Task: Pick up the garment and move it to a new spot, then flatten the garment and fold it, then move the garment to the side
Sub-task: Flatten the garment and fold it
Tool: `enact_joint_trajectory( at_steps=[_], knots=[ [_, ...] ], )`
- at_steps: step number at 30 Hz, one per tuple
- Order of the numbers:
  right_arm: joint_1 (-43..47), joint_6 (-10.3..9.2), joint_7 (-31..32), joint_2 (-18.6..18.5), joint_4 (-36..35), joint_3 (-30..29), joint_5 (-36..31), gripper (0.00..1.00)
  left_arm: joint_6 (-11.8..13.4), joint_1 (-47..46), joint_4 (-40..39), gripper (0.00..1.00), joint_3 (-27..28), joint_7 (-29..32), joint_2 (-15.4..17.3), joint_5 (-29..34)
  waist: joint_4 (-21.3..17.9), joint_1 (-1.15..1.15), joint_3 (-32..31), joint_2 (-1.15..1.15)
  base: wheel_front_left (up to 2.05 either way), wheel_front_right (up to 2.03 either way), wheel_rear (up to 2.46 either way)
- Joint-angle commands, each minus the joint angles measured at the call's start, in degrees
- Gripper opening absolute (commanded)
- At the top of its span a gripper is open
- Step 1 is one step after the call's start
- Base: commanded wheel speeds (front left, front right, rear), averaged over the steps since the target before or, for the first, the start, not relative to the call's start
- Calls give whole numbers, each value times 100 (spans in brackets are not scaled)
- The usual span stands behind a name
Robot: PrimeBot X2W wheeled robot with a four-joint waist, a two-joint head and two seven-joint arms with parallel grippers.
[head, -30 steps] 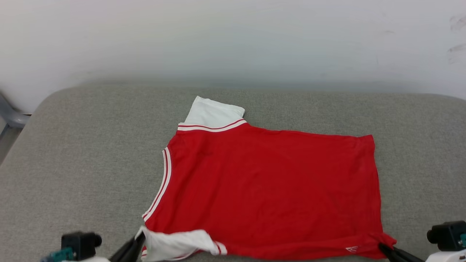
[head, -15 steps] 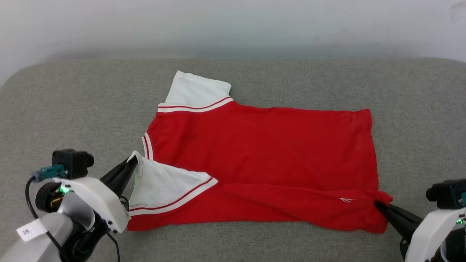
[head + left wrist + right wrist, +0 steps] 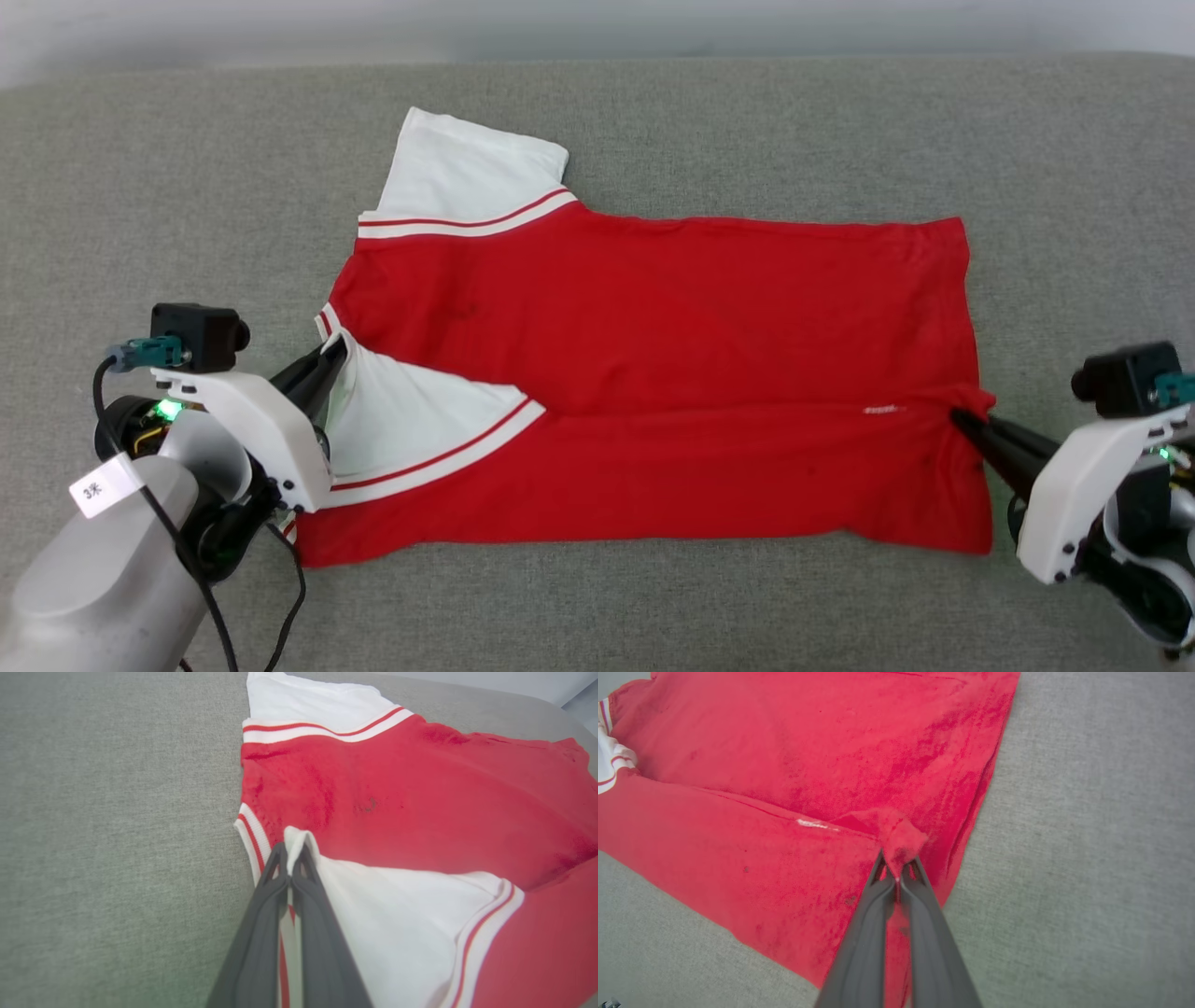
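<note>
Your shirt (image 3: 672,308) lies spread on the grey cushion (image 3: 168,187), neckline to your left and hem to your right, with its near long edge doubled over towards the middle. Your left gripper (image 3: 331,359) has its fingers pinched together on the tip of the near sleeve (image 3: 411,420), which lies white across the red body just beside the striped neckline (image 3: 327,322). Your right gripper (image 3: 962,425) has its fingers closed on a bunched nub of red hem at the right end of the fold line. The far sleeve (image 3: 467,168) lies flat on the cushion. A small white logo (image 3: 882,409) sits near the right fingertips.
</note>
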Motion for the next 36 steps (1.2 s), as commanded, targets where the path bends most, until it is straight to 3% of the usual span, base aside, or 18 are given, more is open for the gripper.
enact_joint_trajectory(
  at_steps=[1, 13, 14, 15, 16, 26, 36],
  knots=[
    [-137, -7, -33, 12, 39, 16, -42, 0, -19, -81, 58, 0, -6, -40, -22, 20, 5, -1, 40, 0, 0, 0, 0],
    [-601, -7, -53, 13, 838, 451, -51, 0, -81, -578, 884, 0, -532, -329, -290, -70, 78, -1, 57, 0, 0, 0, 0],
    [-585, -7, -68, 23, 882, 462, -36, 39, -82, -572, 943, 14, -550, -369, -307, -112, 83, -1, 24, 0, 0, 0, 0],
    [-568, -7, -114, 30, 931, 447, -41, 100, -82, -564, 990, 92, -597, -407, -332, -137, 91, -1, -18, 0, 0, 0, 0],
    [-547, -7, -180, 36, 957, 418, -49, 100, -82, -572, 1047, 100, -630, -449, -341, -145, 102, -1, -60, 0, 0, 0, 0],
    [-44, -7, -670, -139, 794, 72, -187, 100, -84, -735, 1040, 100, -1104, -137, -125, -322, 368, -1, -643, 0, 0, 0, 0],
    [373, -7, -570, -3, 451, -176, -397, 100, -85, -964, 348, 100, -1645, 1765, 383, -879, 516, -1, -949, 0, 0, 0, 0]
  ],
)
